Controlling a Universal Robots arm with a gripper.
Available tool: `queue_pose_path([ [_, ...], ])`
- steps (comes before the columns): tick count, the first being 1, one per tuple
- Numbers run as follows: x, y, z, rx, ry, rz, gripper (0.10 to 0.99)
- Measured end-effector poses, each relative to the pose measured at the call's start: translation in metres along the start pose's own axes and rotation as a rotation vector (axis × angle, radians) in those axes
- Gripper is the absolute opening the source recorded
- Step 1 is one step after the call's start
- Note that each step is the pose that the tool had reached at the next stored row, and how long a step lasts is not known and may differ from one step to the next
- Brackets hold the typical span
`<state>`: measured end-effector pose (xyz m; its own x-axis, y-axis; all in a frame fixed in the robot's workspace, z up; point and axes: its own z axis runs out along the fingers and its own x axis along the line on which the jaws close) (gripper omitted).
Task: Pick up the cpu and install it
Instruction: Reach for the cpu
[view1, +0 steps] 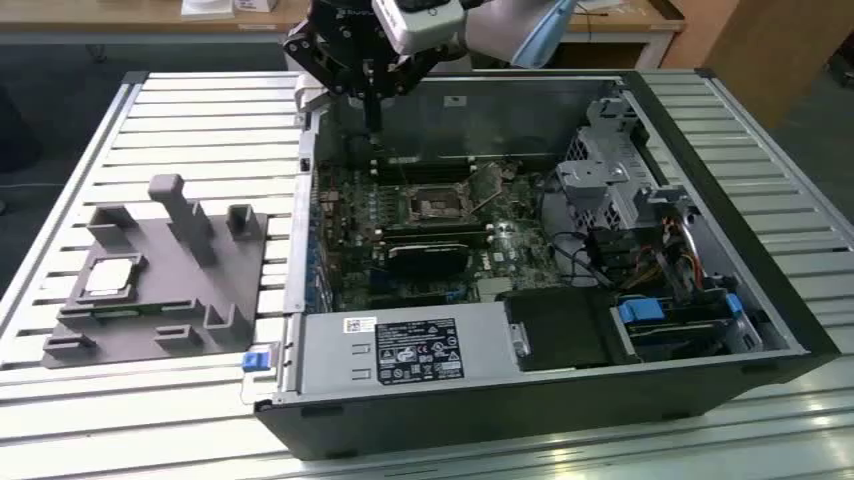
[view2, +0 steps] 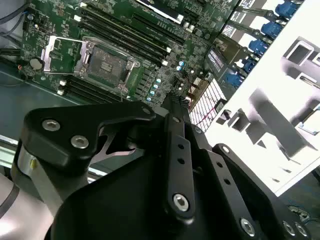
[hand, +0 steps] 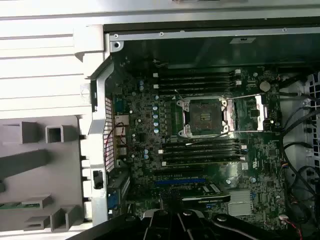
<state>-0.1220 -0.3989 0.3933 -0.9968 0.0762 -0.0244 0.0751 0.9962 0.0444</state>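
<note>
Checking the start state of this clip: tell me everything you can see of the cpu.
The cpu is a small flat square chip with a shiny silver-grey top and a pale rim, metallic by its look. It lies flat, top up, in a shallow seat of the grey plastic tray, at the exterior view's left of the open computer case. Only the tray touches it; the pincer hangs apart from it, over the case's motherboard.
</note>
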Motion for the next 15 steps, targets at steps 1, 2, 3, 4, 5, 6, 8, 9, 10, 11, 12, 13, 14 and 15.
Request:
queue_pose_path([
  [1, 0.0000, 0.0000, 0.0000, 0.000, 0.0000, 0.000, 0.106],
  [2, 0.0000, 0.0000, 0.0000, 0.000, 0.0000, 0.000, 0.106],
  [3, 0.0000, 0.0000, 0.0000, 0.000, 0.0000, 0.000, 0.106],
  [4, 0.0000, 0.0000, 0.0000, 0.000, 0.0000, 0.000, 0.106],
  [5, 0.0000, 0.0000, 0.0000, 0.000, 0.0000, 0.000, 0.106],
  [6, 0.0000, 0.0000, 0.0000, 0.000, 0.0000, 0.000, 0.106],
  [8, 0.0001, 0.0000, 0.0000, 0.000, 0.0000, 0.000, 0.106],
  [9, 0.0009, -0.0001, -0.0001, 0.000, 0.0000, 0.000, 0.106],
  [10, 0.0016, -0.0001, -0.0001, 0.000, 0.0000, 0.000, 0.106],
  [11, 0.0024, -0.0002, -0.0001, 0.000, 0.0000, 0.000, 0.106],
  [12, 0.0034, -0.0003, -0.0001, 0.000, 0.0000, 0.000, 0.106],
  [13, 0.0045, -0.0003, -0.0001, 0.000, 0.0000, 0.000, 0.106],
  [14, 0.0054, -0.0004, -0.0001, 0.000, 0.0000, 0.000, 0.106],
  [15, 0.0062, -0.0005, 0.0000, 0.000, -0.0001, 0.000, 0.106],
])
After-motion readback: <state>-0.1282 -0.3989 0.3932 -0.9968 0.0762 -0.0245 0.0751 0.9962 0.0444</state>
